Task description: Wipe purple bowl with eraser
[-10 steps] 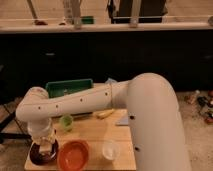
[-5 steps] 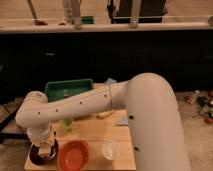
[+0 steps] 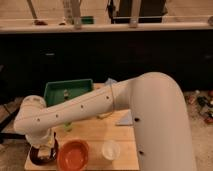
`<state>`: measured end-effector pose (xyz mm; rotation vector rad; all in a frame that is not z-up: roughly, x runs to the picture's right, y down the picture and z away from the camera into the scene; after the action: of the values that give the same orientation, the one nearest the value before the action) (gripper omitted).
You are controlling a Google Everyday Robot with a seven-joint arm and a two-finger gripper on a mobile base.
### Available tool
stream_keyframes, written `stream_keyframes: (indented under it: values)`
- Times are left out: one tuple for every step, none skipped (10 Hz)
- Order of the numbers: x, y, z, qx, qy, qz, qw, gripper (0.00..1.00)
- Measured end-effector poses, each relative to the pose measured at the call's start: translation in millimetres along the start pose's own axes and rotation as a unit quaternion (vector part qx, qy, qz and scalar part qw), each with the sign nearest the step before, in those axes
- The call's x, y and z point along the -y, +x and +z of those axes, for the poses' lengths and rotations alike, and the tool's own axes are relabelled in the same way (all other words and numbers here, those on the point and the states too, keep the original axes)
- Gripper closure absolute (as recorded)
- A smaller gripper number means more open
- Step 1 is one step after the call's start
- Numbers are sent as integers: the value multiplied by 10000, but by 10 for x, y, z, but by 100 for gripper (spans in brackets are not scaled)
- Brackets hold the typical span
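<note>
The purple bowl [image 3: 35,154] sits at the front left corner of the wooden table [image 3: 95,131], mostly covered by my arm's wrist. My gripper [image 3: 45,151] points down at the bowl from above. A pale block, likely the eraser [image 3: 46,154], shows at its tip over the bowl. The white arm [image 3: 100,105] sweeps across the table from the right.
A bright orange bowl [image 3: 73,154] stands right beside the purple bowl. A translucent white cup [image 3: 110,149] is to its right. A green tray [image 3: 67,91] lies at the back left. A small green item [image 3: 67,127] sits behind the arm. A pale blue piece [image 3: 125,119] lies mid-table.
The arm's wrist has shifted slightly left over the purple bowl. The other objects have not moved.
</note>
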<state>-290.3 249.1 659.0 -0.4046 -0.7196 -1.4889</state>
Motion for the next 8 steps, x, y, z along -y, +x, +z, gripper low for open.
stream_keyframes:
  values:
    - [-6, -10, 9, -18, -26, 18, 10000, 100]
    - [-8, -19, 58, -21, -65, 42, 10000, 100]
    - [-16, -18, 100, -17, -93, 65, 9999, 100]
    - [-28, -10, 176, -18, -149, 88, 9998, 100]
    - [-36, -14, 257, 0, -202, 118, 9997, 100]
    - [-25, -8, 309, -11, -242, 126, 9996, 100]
    - [-20, 7, 309, -36, -270, 132, 9995, 100]
    - [-6, 36, 277, -87, -293, 140, 9994, 100]
